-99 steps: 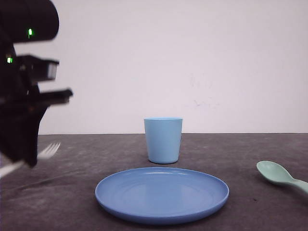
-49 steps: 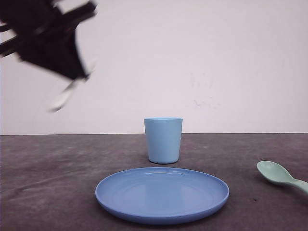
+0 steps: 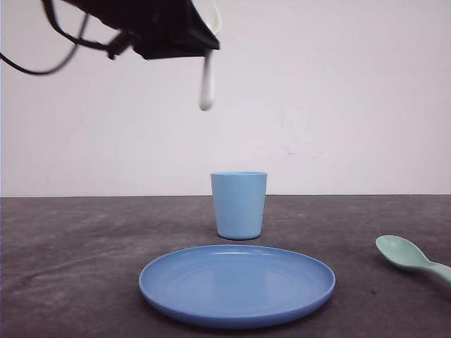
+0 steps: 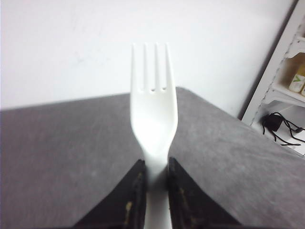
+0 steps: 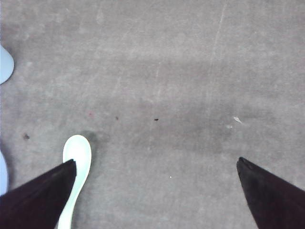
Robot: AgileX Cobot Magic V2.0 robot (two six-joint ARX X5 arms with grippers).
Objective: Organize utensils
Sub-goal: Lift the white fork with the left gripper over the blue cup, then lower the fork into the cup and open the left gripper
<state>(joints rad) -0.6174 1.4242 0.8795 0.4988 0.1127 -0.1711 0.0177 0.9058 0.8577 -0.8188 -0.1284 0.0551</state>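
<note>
- Front view: fork point(image 3: 206, 84) hangs from the left pincer point(image 3: 201, 44) high over the bench point(image 3: 70, 267), its long axis close to vertical, the free end pointing down. The cup point(image 3: 239, 204) stands below it and a little toward the robot's right, behind the plate point(image 3: 237, 283); the fork's lower end is well above the cup's rim. If the cup is the intended holder, my judgement is that the coming move turns on bringing that vertical axis across over the cup's mouth before lowering.
- Front view again: spoon point(image 3: 409, 257) lies flat on the bench at the far right, bowl toward the plate, handle running off toward the right edge, well apart from the cup and from the left pincer. The right arm is plainly the nearer one for it.
- Left wrist view: the left pincer point(image 4: 153, 179) is clenched on the fork's point(image 4: 153, 114) neck, a finger on each side, tines pointing up, roughly square to the pincer's own axis.
- Right wrist view: the right pincer point(image 5: 155, 169) is released, fingers wide apart and hovering over the bench point(image 5: 190, 71), grasping nothing. The spoon point(image 5: 76, 164) lies by one fingertip, off-centre in the gap, its long axis running roughly along the pincer's reach.
</note>
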